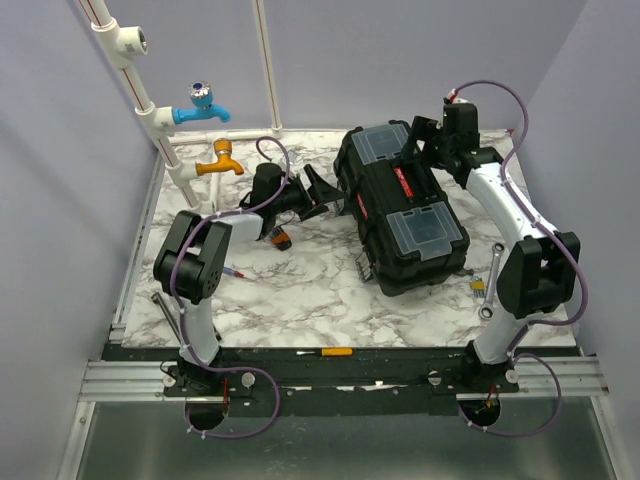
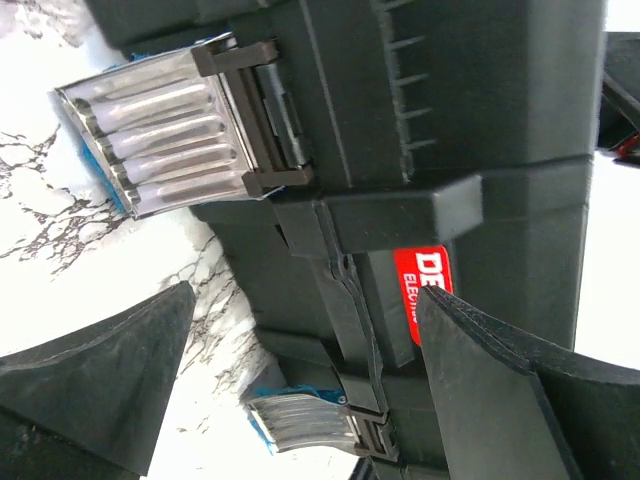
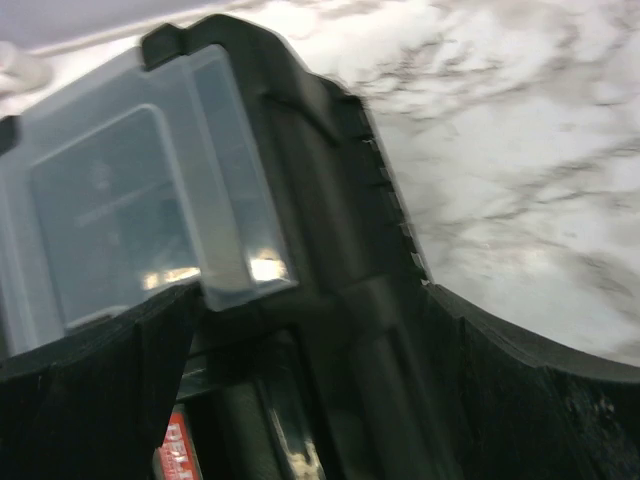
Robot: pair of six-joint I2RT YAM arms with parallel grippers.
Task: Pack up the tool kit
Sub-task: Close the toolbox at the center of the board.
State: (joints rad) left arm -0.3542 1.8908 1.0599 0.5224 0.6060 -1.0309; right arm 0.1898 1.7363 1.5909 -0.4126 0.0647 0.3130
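Note:
The tool kit's black toolbox (image 1: 405,215) lies slantwise on the marble table, lid down, with two clear-lidded compartments on top. My left gripper (image 1: 322,195) is open just off its left long side. The left wrist view shows that side (image 2: 480,120) with a red label (image 2: 425,285) and two silver-teal latches (image 2: 165,130) sticking out over the table; nothing is between the fingers (image 2: 520,400). My right gripper (image 1: 428,140) hangs open over the box's far end. The right wrist view shows a clear lid (image 3: 110,220) and the handle between the wide fingers (image 3: 540,400).
Loose tools lie around: an orange-handled screwdriver (image 1: 335,352) at the near edge, a wrench (image 1: 493,268) right of the box, a small orange-black piece (image 1: 281,240) and a red screwdriver (image 1: 236,271) on the left. Blue (image 1: 205,105) and orange (image 1: 222,163) taps stand back left.

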